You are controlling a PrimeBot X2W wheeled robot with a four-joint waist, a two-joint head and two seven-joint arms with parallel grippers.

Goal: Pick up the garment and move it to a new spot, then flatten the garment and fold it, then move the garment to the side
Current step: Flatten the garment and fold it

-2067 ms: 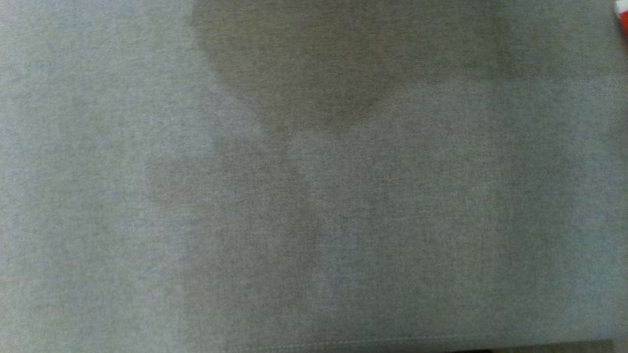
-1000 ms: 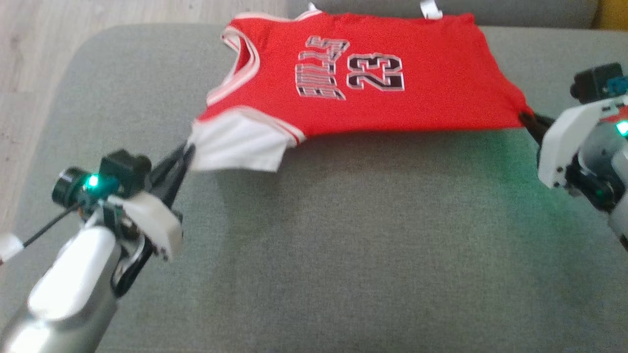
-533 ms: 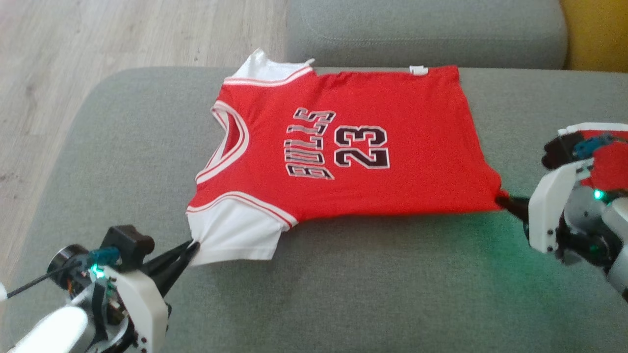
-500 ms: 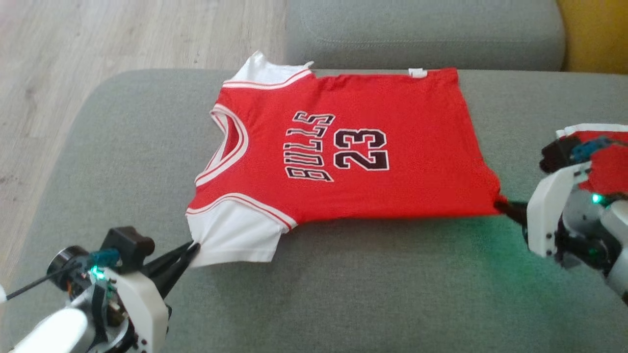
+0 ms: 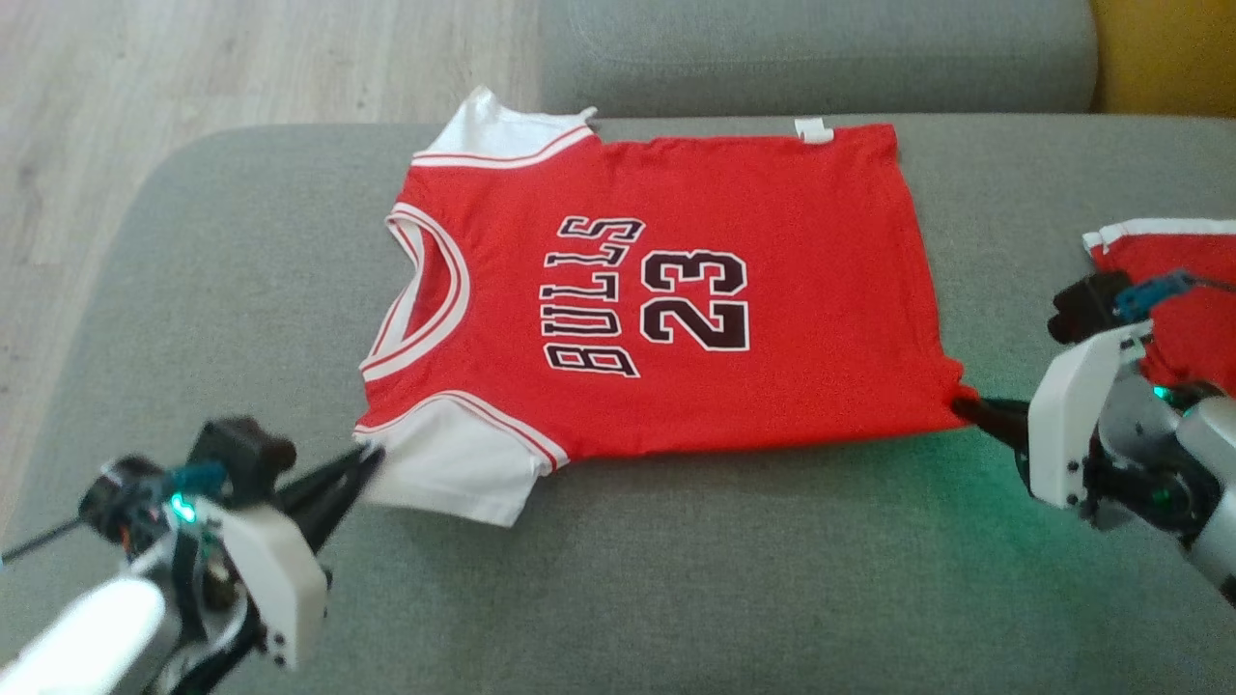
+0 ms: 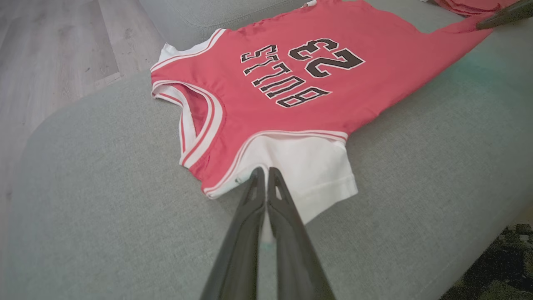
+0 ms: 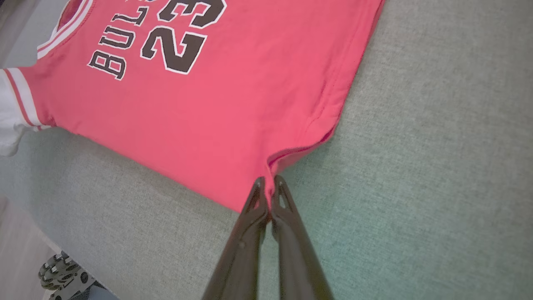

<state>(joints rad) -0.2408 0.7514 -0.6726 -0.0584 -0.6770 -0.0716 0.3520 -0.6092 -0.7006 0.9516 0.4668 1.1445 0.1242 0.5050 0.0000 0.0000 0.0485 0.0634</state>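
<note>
Seat cushion [image 5: 676, 598] of a sofa, in grey woven fabric, rounded at its far-left corner. A back cushion [image 5: 811, 48] in the same fabric runs along the seat's far edge. Pale wood-plank floor [image 5: 193, 58] lies beyond the left edge. A yellow surface [image 5: 1168, 48] stands at the far-right corner. Left wrist view: dark mottled floor covering [image 6: 499, 266] past a seat edge. Lighting is soft and even, and a green cast tints the fabric towards the right edge.

The shirt [image 5: 792, 319] is bright red with white sleeves, red-and-white striped trim at the neck and armholes, and black letters and a black 23 outlined in white. The sofa [image 5: 676, 579] is a grey-green weave, tinted green at 4 o'clock. The floor [image 5: 193, 58] at 11 o'clock is pale wood, with a yellow patch [image 5: 1164, 48] at 1 o'clock. At 3 o'clock, another red cloth [image 5: 1193, 299] has a white stripe
</note>
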